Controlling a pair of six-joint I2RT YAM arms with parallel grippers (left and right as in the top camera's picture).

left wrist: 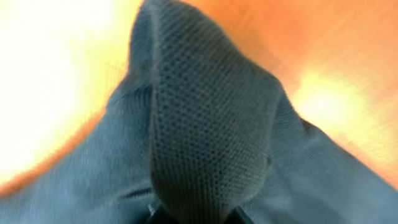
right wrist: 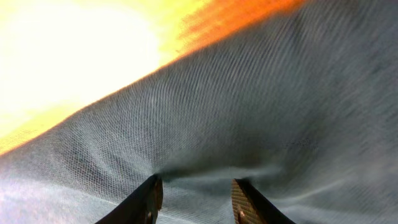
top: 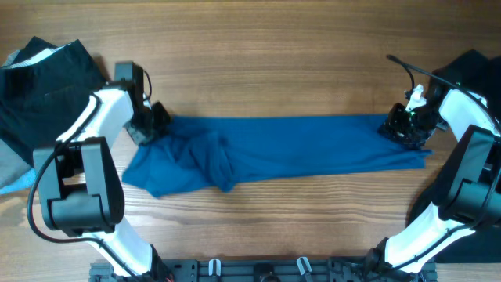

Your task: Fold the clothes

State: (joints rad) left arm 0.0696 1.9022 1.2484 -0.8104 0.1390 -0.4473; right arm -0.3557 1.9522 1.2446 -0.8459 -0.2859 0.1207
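The blue shirt [top: 297,149] lies as a long band across the middle of the table, with a bunched heap near its left end. My left gripper [top: 153,121] sits on the shirt's upper left corner and is shut on a ridge of the blue shirt [left wrist: 211,124], which fills the left wrist view and hides all but the finger bases by the left gripper [left wrist: 194,218]. My right gripper [top: 409,125] rests on the shirt's right end. In the right wrist view the right gripper [right wrist: 196,186] stands with its jaws apart, tips pressed into the blue shirt [right wrist: 249,112], which creases between them.
A pile of black clothes [top: 39,86] lies at the far left, with grey and light-blue cloth [top: 12,172] under its near edge. More black clothes [top: 470,74] lie at the far right behind the right arm. Bare wood shows in front of and behind the shirt.
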